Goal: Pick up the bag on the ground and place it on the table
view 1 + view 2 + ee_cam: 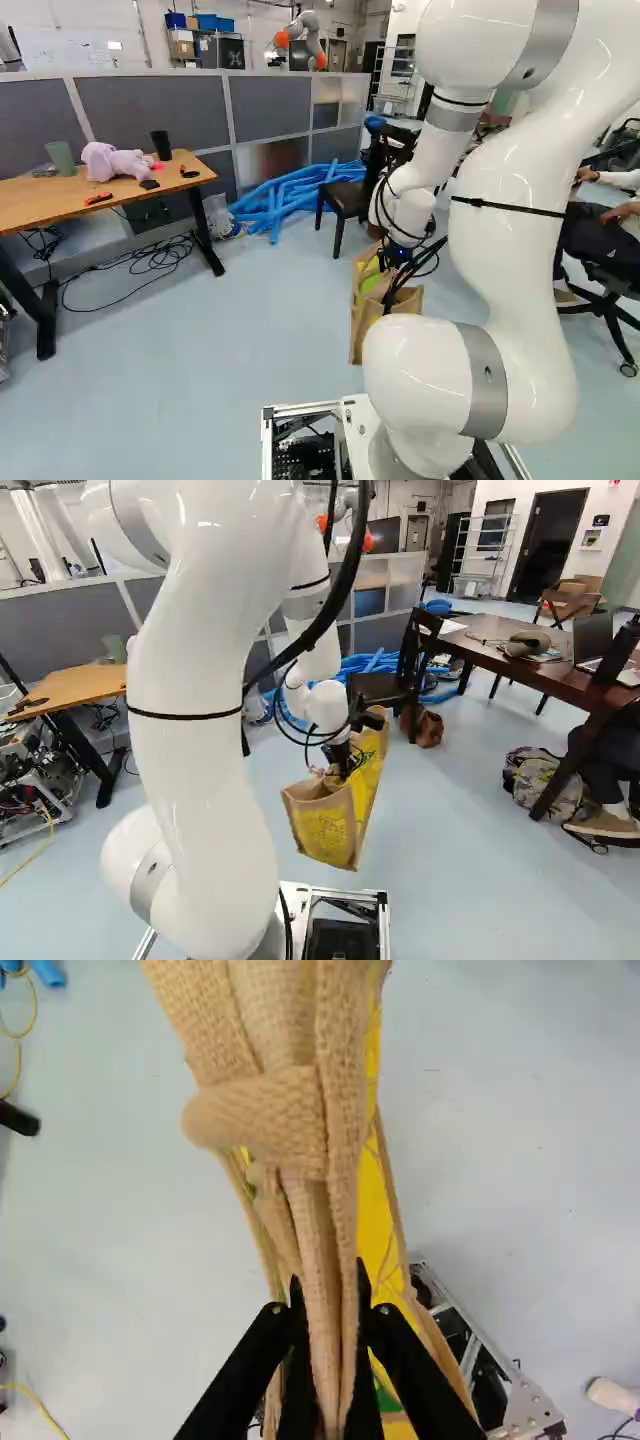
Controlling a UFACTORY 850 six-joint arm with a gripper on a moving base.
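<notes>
My gripper (345, 760) is below the wrist in the right base view. The tan and yellow burlap bag (326, 825) hangs tilted beneath it and looks lifted off the floor. In the wrist view the gripper (330, 1285) is shut on the bag's handles (318, 1230), pinched between both fingers; the loose cloth rises ahead of them. Part of the bag (362, 300) shows behind the arm in the left base view. The light wooden table (60, 203) stands at the left of that view.
On the wooden table lie a purple plush toy (115, 163) and dark cups. A dark table (520, 660) and chair (385, 685) stand to the right, a backpack (545, 783) on the floor. Blue tubes (290, 195) lie by the partition. Another robot (300, 38) stands far back.
</notes>
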